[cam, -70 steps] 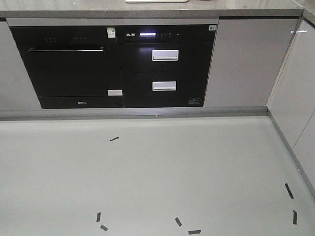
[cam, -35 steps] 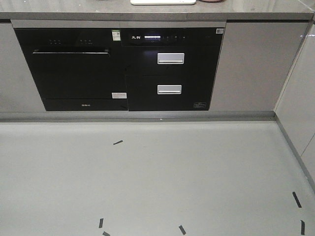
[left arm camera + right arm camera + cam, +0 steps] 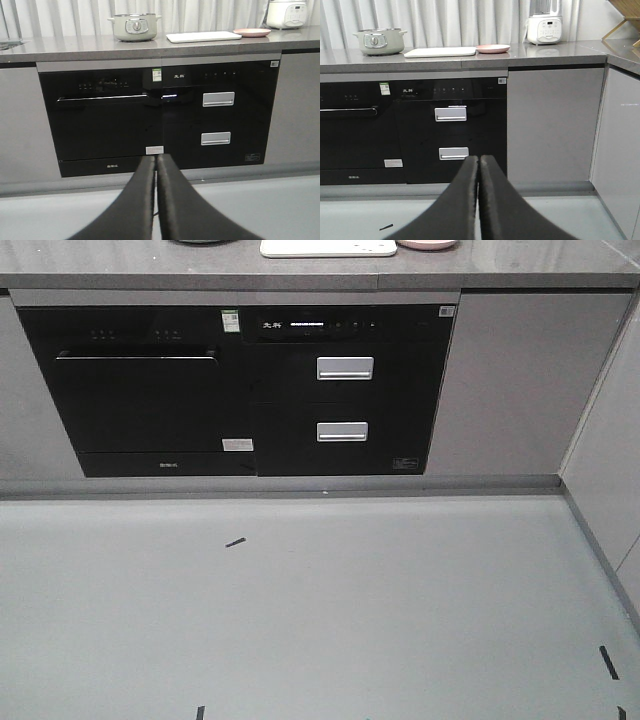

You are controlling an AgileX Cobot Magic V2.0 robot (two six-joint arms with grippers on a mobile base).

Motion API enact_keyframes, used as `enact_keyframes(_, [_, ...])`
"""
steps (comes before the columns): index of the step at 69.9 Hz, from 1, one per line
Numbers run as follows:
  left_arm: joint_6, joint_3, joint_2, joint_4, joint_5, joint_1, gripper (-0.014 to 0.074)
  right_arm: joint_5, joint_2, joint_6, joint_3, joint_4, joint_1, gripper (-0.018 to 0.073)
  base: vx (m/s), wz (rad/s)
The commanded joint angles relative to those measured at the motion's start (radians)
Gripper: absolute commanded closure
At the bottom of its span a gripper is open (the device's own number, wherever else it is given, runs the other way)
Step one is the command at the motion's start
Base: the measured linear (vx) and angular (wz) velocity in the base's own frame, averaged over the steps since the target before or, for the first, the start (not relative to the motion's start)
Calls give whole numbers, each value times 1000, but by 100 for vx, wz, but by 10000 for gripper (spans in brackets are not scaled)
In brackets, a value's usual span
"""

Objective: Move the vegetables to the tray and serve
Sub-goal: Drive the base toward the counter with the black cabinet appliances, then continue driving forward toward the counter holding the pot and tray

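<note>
The cream-white tray [image 3: 203, 36] lies flat on the grey counter; it also shows in the right wrist view as the tray [image 3: 440, 51] and at the top edge of the front view as the tray [image 3: 328, 248]. No vegetables show in any view. My left gripper [image 3: 156, 159] is shut with nothing in it, held low in front of the black oven, well short of the counter. My right gripper [image 3: 479, 159] is likewise shut and empty, pointing at the drawer fronts.
A round pink plate [image 3: 493, 48] sits just right of the tray. A pale green pot [image 3: 134, 26] stands to its left, a white appliance [image 3: 544, 21] farther right. Black oven [image 3: 140, 390] and drawers [image 3: 345, 395] fill the cabinet front. A side cabinet [image 3: 622, 150] closes the right.
The view has tilted up and drawn nearer the cabinets: the counter top with the tray and pink plate edge now shows more, and some of the floor tape marks have slid down out of frame.
</note>
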Motion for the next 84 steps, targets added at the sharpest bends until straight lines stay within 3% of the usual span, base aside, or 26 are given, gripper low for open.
enact_keyframes(1, [-7, 28, -14, -4, -81, 1, 602, -77, -7, 0, 15, -4, -5, 562, 10, -2])
enact_keyframes(84, [-7, 28, -14, -4, -81, 1, 602, -77, -7, 0, 15, -4, -5, 562, 12, 1])
